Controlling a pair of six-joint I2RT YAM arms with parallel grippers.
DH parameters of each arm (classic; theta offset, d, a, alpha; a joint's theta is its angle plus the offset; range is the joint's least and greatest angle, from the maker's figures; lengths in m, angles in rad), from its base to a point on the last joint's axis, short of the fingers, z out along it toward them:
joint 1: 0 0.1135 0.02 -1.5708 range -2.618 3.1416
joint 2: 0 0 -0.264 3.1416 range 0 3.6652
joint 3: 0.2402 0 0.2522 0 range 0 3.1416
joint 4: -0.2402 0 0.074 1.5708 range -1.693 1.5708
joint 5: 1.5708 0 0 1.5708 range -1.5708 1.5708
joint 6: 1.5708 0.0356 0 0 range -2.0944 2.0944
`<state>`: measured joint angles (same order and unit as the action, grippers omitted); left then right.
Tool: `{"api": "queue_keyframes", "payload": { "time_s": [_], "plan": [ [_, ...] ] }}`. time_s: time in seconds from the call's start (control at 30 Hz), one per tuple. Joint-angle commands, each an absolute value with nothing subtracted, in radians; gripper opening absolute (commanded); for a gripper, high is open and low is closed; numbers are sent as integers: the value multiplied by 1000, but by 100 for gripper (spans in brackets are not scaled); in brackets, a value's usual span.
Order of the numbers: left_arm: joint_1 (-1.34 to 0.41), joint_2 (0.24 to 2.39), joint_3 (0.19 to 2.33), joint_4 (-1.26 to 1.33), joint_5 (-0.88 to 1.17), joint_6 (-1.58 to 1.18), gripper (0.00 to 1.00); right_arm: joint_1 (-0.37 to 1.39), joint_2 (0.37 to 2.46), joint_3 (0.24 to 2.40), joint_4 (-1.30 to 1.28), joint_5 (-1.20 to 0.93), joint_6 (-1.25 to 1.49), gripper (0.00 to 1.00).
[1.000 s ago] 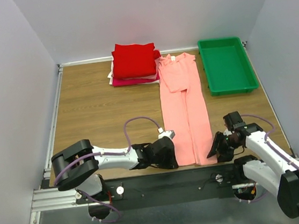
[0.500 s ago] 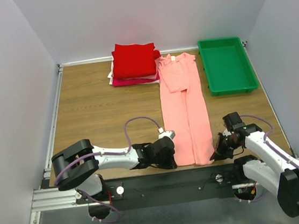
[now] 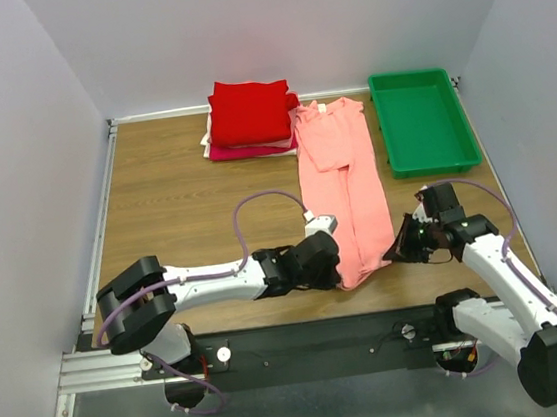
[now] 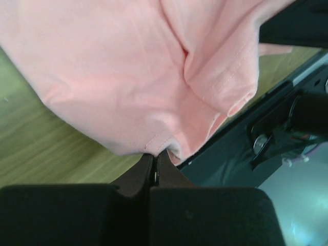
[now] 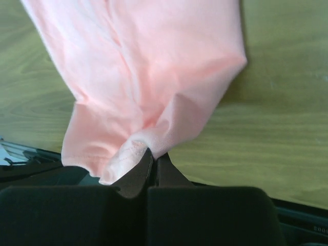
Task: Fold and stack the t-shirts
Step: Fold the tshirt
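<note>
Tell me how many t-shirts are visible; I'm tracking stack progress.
4: salmon-pink one laid out mid-table; red, white and magenta stacked at the far edge. More may hide underneath.

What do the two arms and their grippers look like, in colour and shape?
Both the left arm and the right arm have white links and bulky black joints. A thin lilac cable loops along each. The left gripper and the right gripper are black, with dark tapering fingers. No markings are readable.
</note>
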<state>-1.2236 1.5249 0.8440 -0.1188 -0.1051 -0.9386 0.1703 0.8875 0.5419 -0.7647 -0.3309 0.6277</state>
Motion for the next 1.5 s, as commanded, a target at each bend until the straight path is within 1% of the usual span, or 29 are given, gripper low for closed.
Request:
{"api": "queue_keyframes", "payload": {
  "time_s": [0.0, 0.2, 0.3, 0.47, 0.63, 0.83, 0.97, 1.27, 1.47],
  "plan": [
    [-1177, 1543, 910, -186, -196, -879, 0, 175, 902, 626, -626, -319, 640, 0],
    [-1071, 1578, 986, -210, -163, -792, 0, 175, 936, 706, -571, -249, 647, 0],
    [-1033, 1609, 1034, -225, -137, -732, 0, 175, 977, 730, -557, -255, 640, 1],
    [-988, 1644, 1117, -282, -163, -658, 0, 175, 1049, 742, -489, -270, 641, 0],
    [-934, 1675, 1169, -293, -158, -598, 0, 176, 1114, 798, -463, -218, 637, 0],
    [-893, 1761, 1293, -328, -164, -565, 0, 176, 1187, 862, -422, -160, 644, 0],
    [-856, 1792, 1328, -315, -146, -543, 0, 175, 1242, 916, -411, -114, 638, 0],
    [-792, 1853, 1399, -304, -123, -506, 0, 175, 1422, 1034, -399, -112, 609, 0],
    [-755, 1901, 1443, -301, -103, -491, 0, 175, 1495, 1087, -390, -74, 601, 0]
  ]
}}
